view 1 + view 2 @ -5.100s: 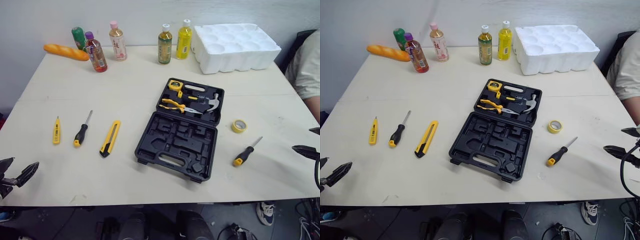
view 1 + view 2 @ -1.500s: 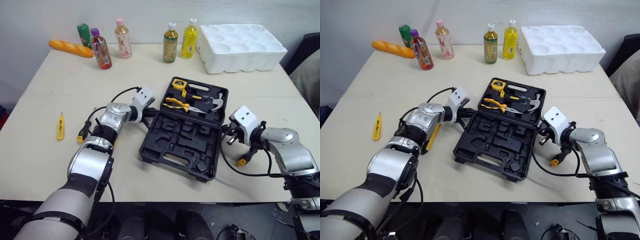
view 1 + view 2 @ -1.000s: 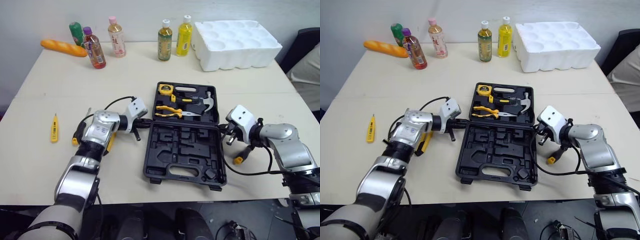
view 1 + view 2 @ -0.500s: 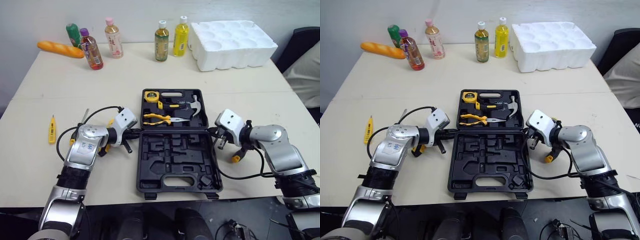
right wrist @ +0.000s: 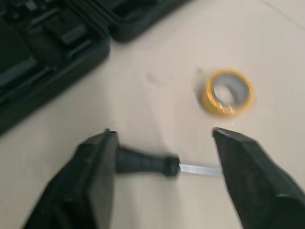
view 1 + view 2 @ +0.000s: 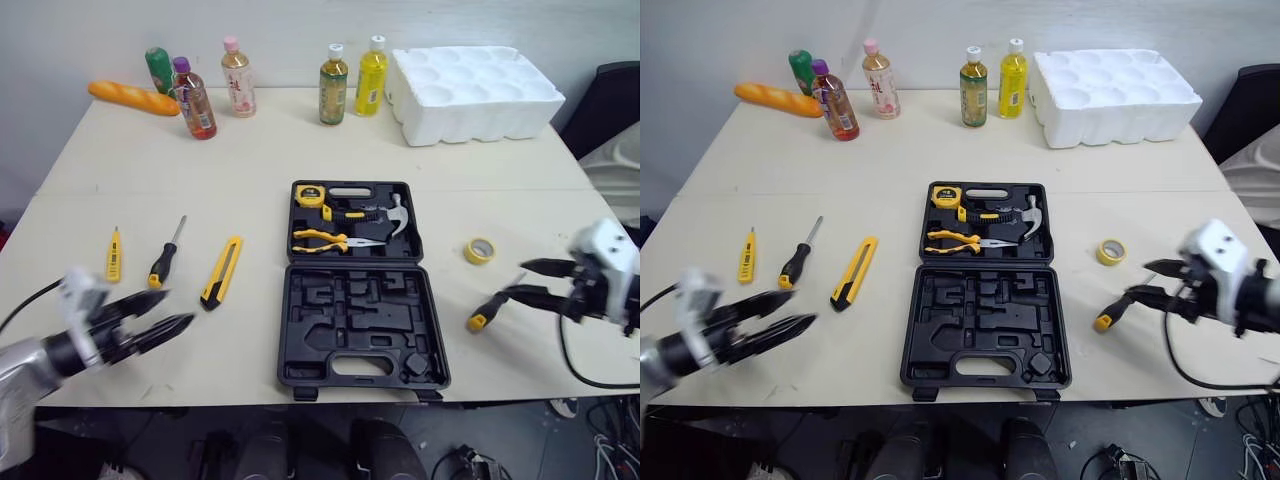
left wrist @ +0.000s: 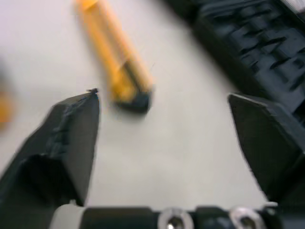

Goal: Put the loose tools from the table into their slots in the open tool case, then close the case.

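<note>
As it lay open, tool case [image 6: 360,325]: middle of bench [image 6: 300,150].
Left end effector [image 6: 178,306]: released, fingers spread, near utility knife [image 6: 220,272].
Right end effector [image 6: 515,279]: released, just beside screwdriver [image 6: 481,315], near tape roll [image 6: 479,250].

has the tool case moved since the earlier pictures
Yes. The tool case lay skewed to the front edge of the table; it has since turned and now sits square with that edge.

Left claw [image 6: 179,306] and right claw [image 6: 514,279] (spread) withdrew from the case [image 6: 284,330].
</note>
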`<action>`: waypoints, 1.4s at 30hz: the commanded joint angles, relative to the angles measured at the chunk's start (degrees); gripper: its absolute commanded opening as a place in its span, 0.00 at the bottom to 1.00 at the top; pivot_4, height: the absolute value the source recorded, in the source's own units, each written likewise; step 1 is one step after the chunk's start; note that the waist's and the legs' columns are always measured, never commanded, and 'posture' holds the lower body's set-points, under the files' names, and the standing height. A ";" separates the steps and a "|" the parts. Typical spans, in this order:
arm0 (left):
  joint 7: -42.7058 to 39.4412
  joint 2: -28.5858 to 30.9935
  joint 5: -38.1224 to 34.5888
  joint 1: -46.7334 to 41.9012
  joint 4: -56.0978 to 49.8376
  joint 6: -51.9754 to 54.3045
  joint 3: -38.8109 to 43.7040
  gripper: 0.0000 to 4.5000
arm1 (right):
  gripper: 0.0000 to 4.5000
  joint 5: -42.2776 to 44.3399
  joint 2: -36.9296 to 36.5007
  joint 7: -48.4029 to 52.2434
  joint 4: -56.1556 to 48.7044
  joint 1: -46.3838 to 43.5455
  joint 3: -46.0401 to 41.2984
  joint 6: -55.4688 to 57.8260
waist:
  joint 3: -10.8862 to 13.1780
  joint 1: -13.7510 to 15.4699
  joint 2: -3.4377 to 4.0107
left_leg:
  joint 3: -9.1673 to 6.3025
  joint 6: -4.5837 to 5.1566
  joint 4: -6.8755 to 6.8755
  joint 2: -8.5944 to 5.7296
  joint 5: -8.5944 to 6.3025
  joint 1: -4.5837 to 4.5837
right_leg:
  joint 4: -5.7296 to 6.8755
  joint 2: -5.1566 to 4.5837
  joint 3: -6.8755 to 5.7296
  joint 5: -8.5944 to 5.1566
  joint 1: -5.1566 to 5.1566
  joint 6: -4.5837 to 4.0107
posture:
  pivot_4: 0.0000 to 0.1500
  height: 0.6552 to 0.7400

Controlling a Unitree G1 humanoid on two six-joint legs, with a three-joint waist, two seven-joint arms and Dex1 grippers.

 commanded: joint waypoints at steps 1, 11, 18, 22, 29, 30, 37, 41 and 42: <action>2.06 1.99 0.56 4.03 6.03 -4.33 9.87 1.00 | 0.98 -0.01 -2.98 2.05 6.92 2.99 -7.09 -3.17 | 0.00 0.18 0.00 | -0.01 0.03 0.01 -0.01 -0.03 0.04 | 0.00 -0.05 0.00 0.00 0.01 -0.01 | 1.00 0.98; 5.93 5.37 2.12 6.61 16.12 -13.01 10.41 1.00 | 0.98 0.85 -5.92 4.44 21.75 -2.18 -5.70 -11.94 | -0.01 -0.45 0.07 | 0.07 -0.28 -0.18 -0.04 -0.44 0.10 | 0.09 -0.20 0.07 -0.13 -0.19 -0.28 | 1.00 0.98; 13.57 2.37 -1.07 4.12 -4.11 -6.34 0.64 1.00 | 0.98 10.87 -3.09 6.10 5.62 -6.26 -1.44 -2.62 | -0.01 -0.66 0.14 | 0.08 -0.42 -0.18 -0.04 -0.32 0.02 | 0.18 -0.21 0.07 -0.12 -0.24 -0.26 | 1.00 0.98; 22.52 2.79 0.75 -0.06 -9.53 1.95 -6.74 1.00 | 0.98 20.31 2.12 1.28 -7.49 -14.74 5.60 5.64 | -0.01 -1.05 0.15 | 0.07 -0.18 -0.18 0.01 -0.11 0.03 | 0.26 -0.11 0.07 -0.12 -0.26 -0.26 | 1.00 0.98; 32.99 2.43 1.67 -12.36 -7.08 12.93 -14.78 1.00 | 0.98 29.03 9.12 -3.99 -19.80 -28.97 17.28 12.79 | 0.00 -1.10 0.14 | 0.04 -0.20 -0.13 0.02 -0.09 -0.14 | 0.31 -0.02 0.05 -0.12 -0.39 -0.26 | 1.00 0.98; 33.59 2.45 1.89 -13.61 -6.56 13.52 -15.72 1.00 | 0.98 29.43 10.14 -4.80 -20.82 -30.44 18.65 13.19 | -0.01 -1.09 0.13 | 0.04 -0.20 -0.10 0.02 -0.09 -0.15 | 0.32 -0.02 0.04 -0.12 -0.39 -0.26 | 1.00 0.98; 36.26 3.79 5.05 -23.17 2.21 15.30 -23.67 1.00 | 0.98 26.21 17.90 -9.56 -22.16 -36.25 27.01 10.78 | -0.06 -0.18 0.04 | 0.04 -0.19 -0.04 -0.01 -0.08 -0.19 | 0.42 0.00 0.03 -0.11 -0.40 -0.23 | 1.00 0.98; 37.24 3.33 7.76 -28.34 9.20 14.27 -28.91 1.00 | 0.98 22.89 22.05 -11.81 -20.87 -37.83 30.79 8.51 | -0.07 -0.01 0.00 | 0.05 -0.18 -0.01 -0.02 -0.06 -0.20 | 0.47 0.03 0.02 -0.10 -0.41 -0.22 | 1.00 0.98; 37.74 2.81 8.36 -29.72 11.15 14.10 -29.75 1.00 | 0.98 21.58 23.19 -12.45 -20.28 -37.99 31.91 7.62 | -0.08 0.08 0.00 | 0.04 -0.18 -0.01 -0.02 -0.05 -0.20 | 0.49 0.03 0.02 -0.10 -0.41 -0.22 | 1.00 0.98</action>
